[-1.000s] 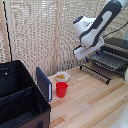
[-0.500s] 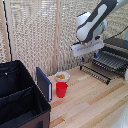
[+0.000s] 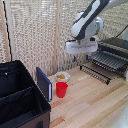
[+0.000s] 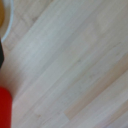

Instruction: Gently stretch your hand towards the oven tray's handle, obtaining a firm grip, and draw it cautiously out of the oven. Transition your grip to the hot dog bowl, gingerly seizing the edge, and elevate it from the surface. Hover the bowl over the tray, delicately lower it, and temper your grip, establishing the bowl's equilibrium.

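In the exterior view we see the gripper [image 3: 80,58] hanging in the air above the wooden counter [image 3: 95,100], between the oven tray [image 3: 106,64] and the hot dog bowl [image 3: 61,77]. Its two short fingers [image 3: 74,58] point downward with a visible gap between them, so we read them as spread apart and holding nothing. The oven [image 3: 116,47] sits at the exterior view's right, dark on top, and the tray of thin parallel bars lies drawn out in front of it, with the oven tray's handle [image 3: 95,73] running along its front edge as a long thin bar. The hot dog bowl rests on the counter toward the exterior view's left, white with yellowish food inside, just behind a red cup [image 3: 61,89] and beside a blue upright panel [image 3: 44,83]. A large black bin [image 3: 20,102] fills the lower left corner. In the wrist view we mostly see pale wood grain, blurred, with a curved white rim of the bowl at one corner and a patch of red from the cup at another edge.
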{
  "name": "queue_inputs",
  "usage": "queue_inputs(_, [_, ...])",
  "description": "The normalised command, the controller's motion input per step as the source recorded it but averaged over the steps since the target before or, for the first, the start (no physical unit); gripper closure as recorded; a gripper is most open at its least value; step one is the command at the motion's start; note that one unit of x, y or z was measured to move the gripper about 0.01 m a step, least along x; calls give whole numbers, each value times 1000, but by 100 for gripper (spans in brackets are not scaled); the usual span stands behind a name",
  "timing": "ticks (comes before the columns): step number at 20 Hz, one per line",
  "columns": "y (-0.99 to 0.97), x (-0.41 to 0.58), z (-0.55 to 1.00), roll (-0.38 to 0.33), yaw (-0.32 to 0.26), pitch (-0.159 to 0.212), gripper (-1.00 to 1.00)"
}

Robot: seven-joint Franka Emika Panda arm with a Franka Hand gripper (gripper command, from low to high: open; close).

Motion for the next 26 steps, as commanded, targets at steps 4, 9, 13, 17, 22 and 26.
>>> queue_inputs(4, [246, 238, -331, 3, -111, -112, -100])
queue_inputs(9, [76, 228, -315, 0, -82, -78, -100])
queue_inputs(13, [0, 174, -285, 0, -39, -12, -100])
queue_inputs(17, [0, 158, -301, 5, -21, 1, -100])
queue_inputs(22, [0, 133, -318, 20, -15, 1, -100])
queue_inputs(26, [-20, 97, -261, 8, -1, 19, -100])
